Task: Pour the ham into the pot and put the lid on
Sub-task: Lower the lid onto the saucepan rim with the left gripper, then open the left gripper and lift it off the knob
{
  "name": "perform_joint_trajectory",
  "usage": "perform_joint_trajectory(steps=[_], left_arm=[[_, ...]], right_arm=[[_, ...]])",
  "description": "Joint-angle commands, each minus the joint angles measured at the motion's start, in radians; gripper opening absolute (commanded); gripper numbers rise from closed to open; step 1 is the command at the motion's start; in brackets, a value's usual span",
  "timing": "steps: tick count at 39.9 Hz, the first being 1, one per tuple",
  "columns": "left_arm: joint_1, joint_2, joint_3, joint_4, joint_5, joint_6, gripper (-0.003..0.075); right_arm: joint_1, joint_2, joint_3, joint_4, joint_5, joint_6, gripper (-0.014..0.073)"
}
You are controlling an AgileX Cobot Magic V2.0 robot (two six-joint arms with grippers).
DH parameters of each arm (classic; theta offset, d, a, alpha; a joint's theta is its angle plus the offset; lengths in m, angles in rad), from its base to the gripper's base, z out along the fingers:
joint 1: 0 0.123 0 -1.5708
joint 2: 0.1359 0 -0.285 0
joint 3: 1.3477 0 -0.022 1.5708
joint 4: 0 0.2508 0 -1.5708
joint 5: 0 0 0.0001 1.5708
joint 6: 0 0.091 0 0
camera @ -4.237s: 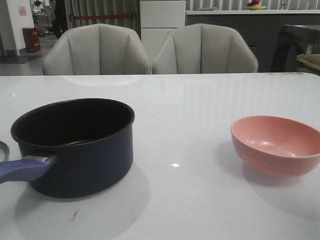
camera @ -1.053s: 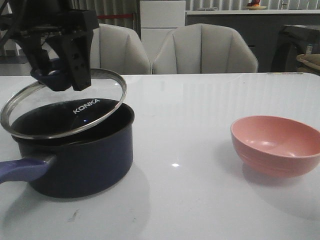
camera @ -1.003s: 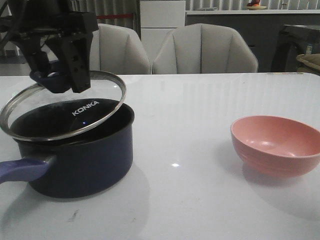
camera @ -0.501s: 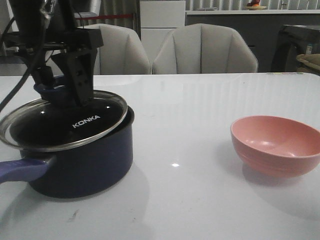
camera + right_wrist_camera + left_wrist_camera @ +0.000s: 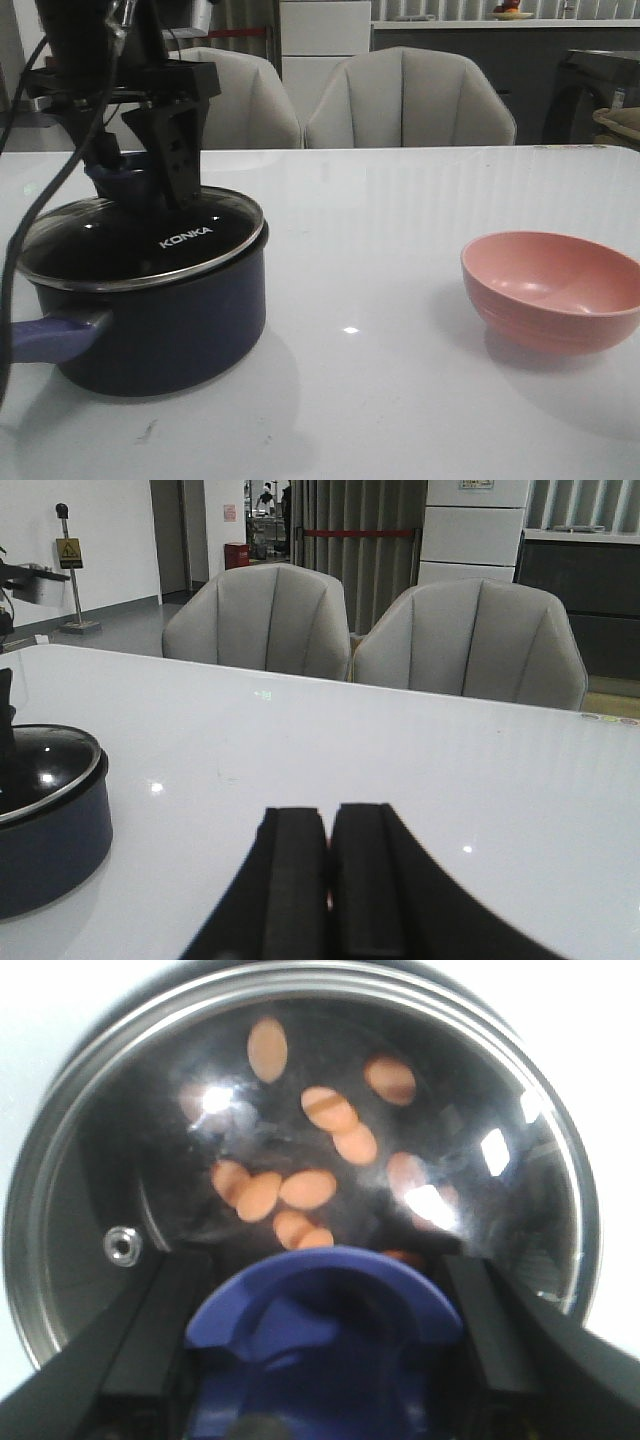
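The dark navy pot [image 5: 170,330] stands at the table's left, its purple-blue handle [image 5: 45,335] pointing toward the near left. The glass lid [image 5: 150,250] with white KONKA lettering lies flat on the pot's rim. My left gripper [image 5: 140,175] stands over it, opening around the lid's blue knob [image 5: 125,180]. In the left wrist view the fingers [image 5: 170,1300] are on both sides of the knob [image 5: 320,1340], and several orange-pink ham pieces [image 5: 300,1185] show through the glass on the pot's black floor. My right gripper [image 5: 328,825] is shut on nothing, above the bare table, apart from the pot [image 5: 50,840].
An empty pink bowl [image 5: 555,290] sits at the right of the white table [image 5: 380,400]. Two grey chairs [image 5: 410,100] stand behind the far edge. Cables of the left arm [image 5: 30,200] hang by the pot's left side.
The lid, held tilted above the pot a second ago, has come down level onto the rim. My left gripper went down and slightly right with it. Earliest frame shows the pot uncovered.
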Motion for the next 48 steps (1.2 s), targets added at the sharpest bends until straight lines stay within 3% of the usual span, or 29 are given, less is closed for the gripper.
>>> perform_joint_trajectory(steps=[1, 32, 37, 43, 48], left_arm=[[-0.007, -0.051, -0.040, -0.014, 0.049, -0.002, 0.0458], [-0.007, -0.050, 0.041, 0.039, 0.051, -0.002, 0.0468], [-0.007, -0.050, 0.041, 0.039, 0.051, -0.002, 0.0551], [-0.007, -0.050, 0.041, 0.045, 0.051, -0.009, 0.0705], [-0.007, -0.052, 0.031, 0.076, 0.051, -0.009, 0.0687]], right_arm=[[-0.001, 0.010, -0.030, 0.004, -0.082, -0.007, 0.0152], [0.009, 0.010, -0.030, 0.004, -0.082, -0.007, 0.0152], [0.030, 0.010, -0.030, 0.004, -0.082, -0.007, 0.0152], [0.036, 0.010, -0.030, 0.004, -0.082, -0.007, 0.0152], [0.036, 0.010, -0.030, 0.004, -0.082, -0.007, 0.0152]])
